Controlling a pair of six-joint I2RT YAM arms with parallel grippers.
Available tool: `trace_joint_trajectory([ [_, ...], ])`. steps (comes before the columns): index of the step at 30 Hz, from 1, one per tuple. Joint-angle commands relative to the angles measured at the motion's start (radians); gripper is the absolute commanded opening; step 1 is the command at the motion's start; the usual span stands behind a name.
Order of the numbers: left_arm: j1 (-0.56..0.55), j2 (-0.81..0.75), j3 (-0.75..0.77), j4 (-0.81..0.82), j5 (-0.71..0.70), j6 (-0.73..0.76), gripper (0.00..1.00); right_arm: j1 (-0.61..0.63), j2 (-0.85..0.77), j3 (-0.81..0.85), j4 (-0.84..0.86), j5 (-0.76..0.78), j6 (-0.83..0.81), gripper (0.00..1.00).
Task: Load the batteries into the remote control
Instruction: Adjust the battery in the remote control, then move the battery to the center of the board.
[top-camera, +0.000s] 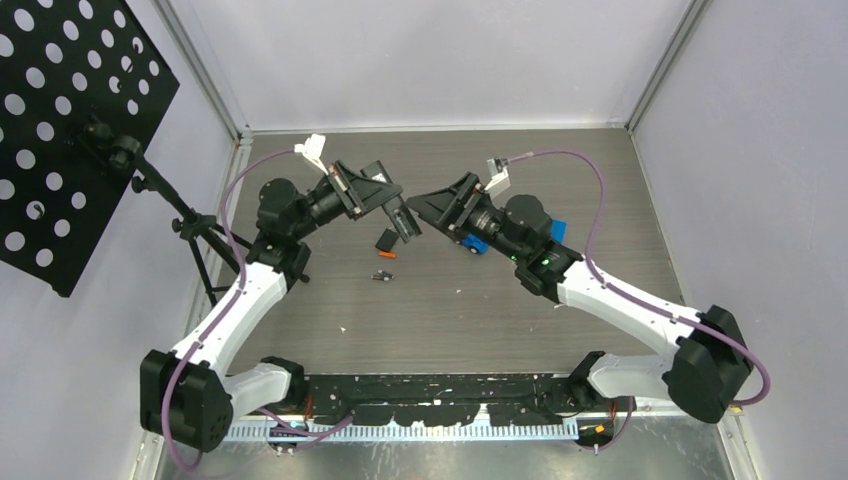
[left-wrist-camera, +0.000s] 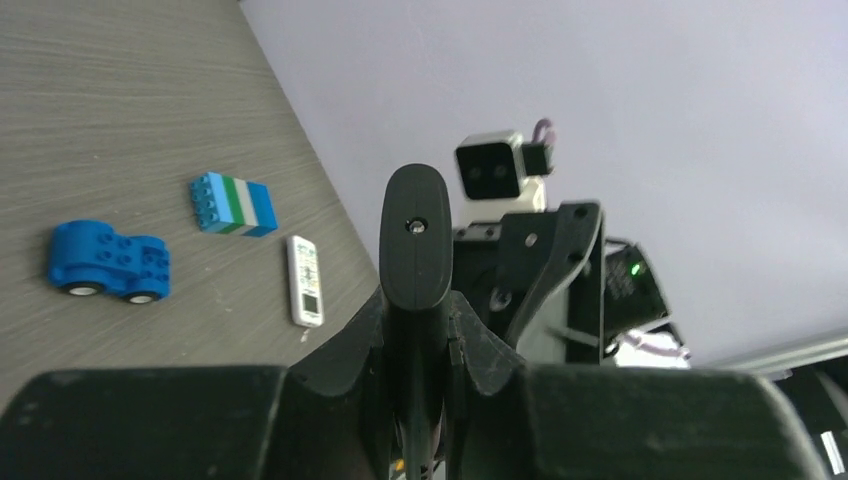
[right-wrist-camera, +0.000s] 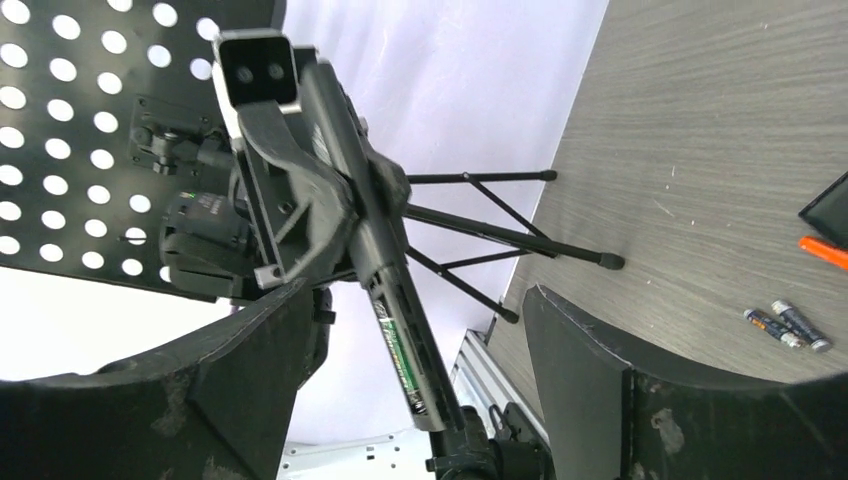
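Note:
My left gripper (top-camera: 388, 200) is shut on a black remote control (top-camera: 403, 222) and holds it above the table. In the left wrist view the remote (left-wrist-camera: 415, 235) sticks out end-on between the left gripper's (left-wrist-camera: 420, 325) jaws. In the right wrist view the remote's (right-wrist-camera: 375, 255) open compartment holds a green-black battery (right-wrist-camera: 400, 350). My right gripper (right-wrist-camera: 415, 385) is open and empty, its fingers either side of the remote's end without touching; it also shows in the top view (top-camera: 425, 203). Two dark batteries (right-wrist-camera: 785, 325) and an orange-red battery (right-wrist-camera: 825, 250) lie on the table, also seen from above (top-camera: 381, 275).
A black flat cover piece (top-camera: 386, 240) lies by the orange-red battery (top-camera: 388, 255). A blue toy car (left-wrist-camera: 108, 262), a blue-green block (left-wrist-camera: 233, 204) and a small white remote (left-wrist-camera: 305, 280) lie under the right arm. A tripod (top-camera: 195, 225) with a perforated black board (top-camera: 70, 120) stands at the left.

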Motion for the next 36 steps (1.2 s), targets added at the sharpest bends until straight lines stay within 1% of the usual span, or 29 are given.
trace_joint_trajectory([
  [1,0.031,-0.086,-0.028,0.021,0.136,0.176,0.00,-0.053,-0.104,0.006,-0.058,-0.036,-0.059,0.80],
  [6,0.032,-0.190,-0.037,-0.111,0.224,0.344,0.00,-0.068,-0.137,0.074,-0.347,0.079,-0.227,0.76],
  [7,0.032,-0.214,-0.037,-0.136,0.239,0.372,0.00,-0.068,-0.123,0.097,-0.394,0.098,-0.257,0.75],
  [9,0.032,-0.265,-0.025,-0.216,0.249,0.448,0.00,-0.068,-0.046,0.163,-0.554,0.120,-0.336,0.70],
  [10,0.032,-0.292,-0.016,-0.291,0.243,0.491,0.00,-0.067,0.002,0.199,-0.612,0.117,-0.369,0.68],
  [12,0.032,-0.334,0.011,-0.411,0.193,0.588,0.00,-0.066,0.101,0.252,-0.678,0.080,-0.419,0.63],
  [14,0.032,-0.360,0.037,-0.539,0.103,0.665,0.00,-0.057,0.203,0.296,-0.701,0.035,-0.448,0.60],
  [16,0.032,-0.374,0.059,-0.624,0.019,0.718,0.00,-0.027,0.307,0.342,-0.715,0.018,-0.481,0.59],
  [18,0.032,-0.385,0.079,-0.688,-0.069,0.740,0.00,0.026,0.405,0.406,-0.749,0.038,-0.525,0.59],
  [20,0.032,-0.395,0.095,-0.731,-0.132,0.760,0.00,0.076,0.502,0.506,-0.794,0.093,-0.560,0.59],
  [22,0.031,-0.409,0.099,-0.753,-0.183,0.770,0.00,0.119,0.589,0.585,-0.821,0.178,-0.585,0.59],
  [24,0.032,-0.421,0.096,-0.761,-0.220,0.776,0.00,0.148,0.689,0.667,-0.851,0.227,-0.616,0.59],
  [29,0.032,-0.429,0.097,-0.777,-0.276,0.783,0.00,0.159,0.846,0.841,-0.941,0.337,-0.655,0.59],
  [34,0.031,-0.425,0.133,-0.843,-0.409,0.779,0.00,0.157,0.953,0.991,-1.070,0.372,-0.648,0.61],
  [36,0.032,-0.421,0.145,-0.858,-0.437,0.779,0.00,0.149,0.989,1.040,-1.119,0.383,-0.636,0.63],
])
